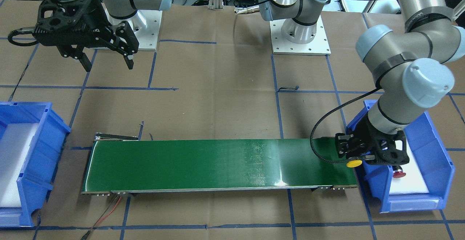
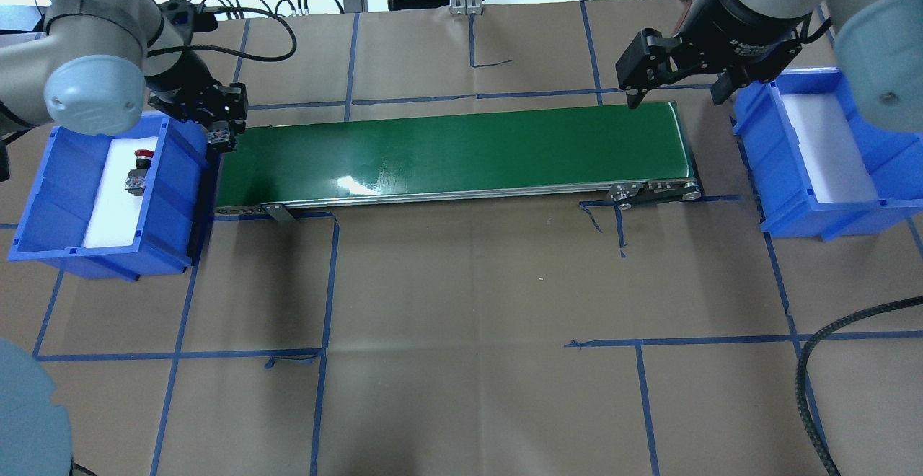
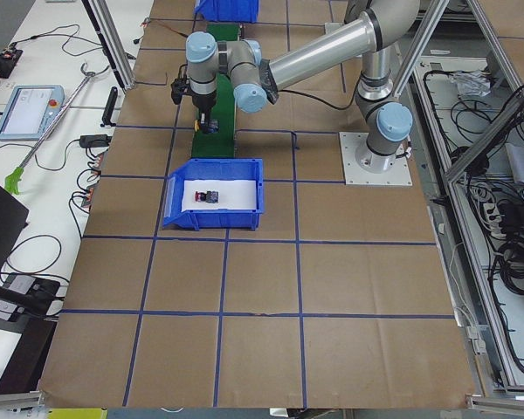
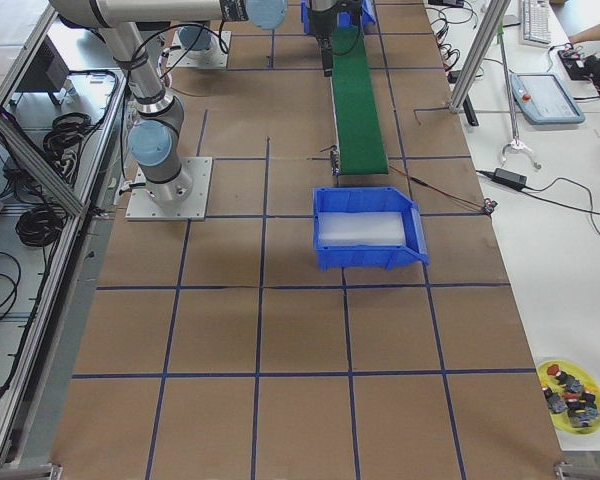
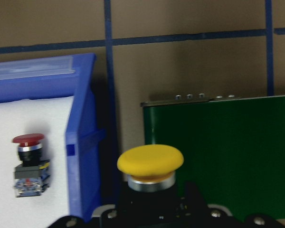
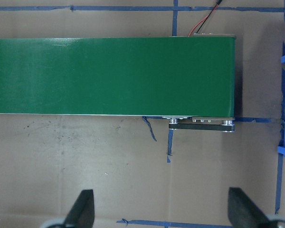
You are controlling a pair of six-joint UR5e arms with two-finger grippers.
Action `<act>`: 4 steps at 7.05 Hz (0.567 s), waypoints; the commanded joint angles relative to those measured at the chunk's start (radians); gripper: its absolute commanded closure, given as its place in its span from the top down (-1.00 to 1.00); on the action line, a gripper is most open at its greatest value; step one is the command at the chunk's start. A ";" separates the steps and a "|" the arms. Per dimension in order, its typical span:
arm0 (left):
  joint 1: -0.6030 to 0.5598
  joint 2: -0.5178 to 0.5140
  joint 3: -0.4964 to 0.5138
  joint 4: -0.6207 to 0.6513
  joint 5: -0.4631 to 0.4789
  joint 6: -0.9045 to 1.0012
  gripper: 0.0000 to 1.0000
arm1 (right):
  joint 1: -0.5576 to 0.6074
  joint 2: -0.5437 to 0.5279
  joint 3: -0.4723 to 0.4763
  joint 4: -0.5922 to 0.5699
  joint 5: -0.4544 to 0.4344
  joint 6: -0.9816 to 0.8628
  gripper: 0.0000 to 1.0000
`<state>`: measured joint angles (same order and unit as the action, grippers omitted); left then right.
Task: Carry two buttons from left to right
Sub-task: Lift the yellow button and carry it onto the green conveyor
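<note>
**Item: yellow button in transit, bin to belt**

**Holding.** The left gripper [image 1: 359,157] is clamped on the yellow button [image 5: 150,161], gripped below the cap. In the left wrist view the cap is seen over the gap between the wall of the left bin [image 5: 80,142] and the end of the conveyor belt [image 2: 447,155]. The red button [image 5: 31,164] lies on its side on the white pad [image 5: 19,118] in that bin, at the left of the frame. The right gripper [image 6: 162,211] hangs with its fingers wide apart, holding nothing, near the belt's other end, beside the right bin [image 2: 829,205].

**Step in hand (judged).** The yellow button is to be set on the belt.

**Handling notes.**
- The button is best carried fully past the bin wall and the belt's end roller before it is lowered.
- It is best kept upright and centred across the belt's width.
- Release is best held until the block base is seated, since the mushroom head looks top-heavy and likely to tip.

**Views compared.**
- Left wrist: the grasp and the red button's block are shown close up.
- Overhead: the yellow cap is hidden under the gripper at upper left. Both bins, the whole belt and the bench [image 2: 461,303] are laid out.
- Front-facing: the yellow cap is placed at the belt's right end.
- Right wrist: the finger spread is shown plainly.
- Side views: too small for judging either grasp.
</note>
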<state>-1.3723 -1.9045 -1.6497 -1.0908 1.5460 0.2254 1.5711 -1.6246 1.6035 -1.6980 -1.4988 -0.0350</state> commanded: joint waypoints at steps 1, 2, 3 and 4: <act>-0.042 -0.053 -0.054 0.099 0.002 -0.026 -0.56 | 0.003 0.046 -0.046 0.001 0.000 0.001 1.00; -0.050 -0.076 -0.082 0.156 0.005 -0.034 -0.56 | 0.003 0.046 -0.045 0.003 -0.001 0.001 1.00; -0.053 -0.079 -0.088 0.167 0.005 -0.034 -0.56 | 0.004 0.046 -0.045 0.003 -0.003 0.001 1.00; -0.056 -0.080 -0.090 0.167 0.003 -0.034 -0.55 | 0.004 0.046 -0.045 0.000 -0.003 0.003 1.00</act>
<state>-1.4233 -1.9790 -1.7318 -0.9358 1.5502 0.1929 1.5747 -1.5795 1.5594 -1.6959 -1.5010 -0.0334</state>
